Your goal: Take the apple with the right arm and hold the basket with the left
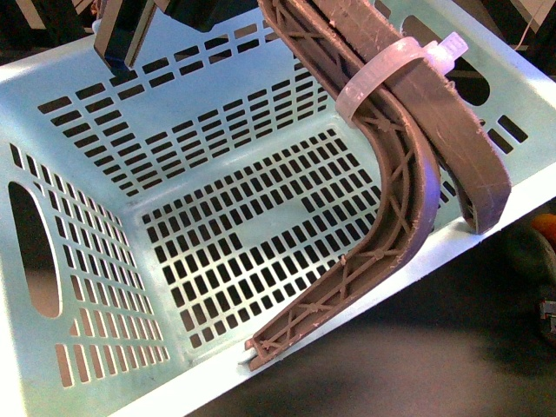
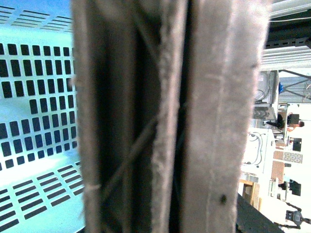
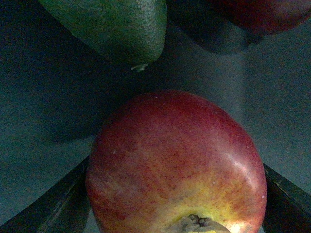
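Front view: a pale blue slotted basket sits tilted. The left gripper clamps its right wall, one brown finger inside and one outside, bound by a white zip tie.

Left wrist view: the fingers nearly meet, with the basket beside them.

Right wrist view: the apple rests on a dark surface between the right gripper's spread fingers. Whether they press it cannot be told. A green fruit lies just beyond.
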